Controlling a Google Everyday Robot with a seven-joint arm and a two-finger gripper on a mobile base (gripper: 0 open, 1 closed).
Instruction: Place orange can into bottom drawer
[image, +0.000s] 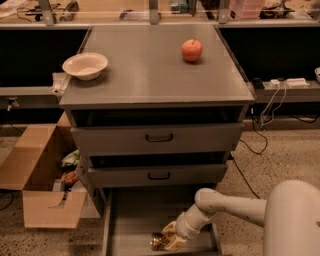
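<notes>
The bottom drawer is pulled open at the foot of the grey cabinet, showing a flat grey floor with low side walls. My gripper reaches down into it from the right on a pale arm and is shut on the orange can. The can has an orange-gold mottled print and lies on its side, low over the drawer floor near the front. Whether the can touches the floor I cannot tell.
The cabinet top holds a red-orange apple at the back right and a white bowl at the left. Two upper drawers with black handles are slightly open. An open cardboard box stands left of the cabinet. Cables lie at the right.
</notes>
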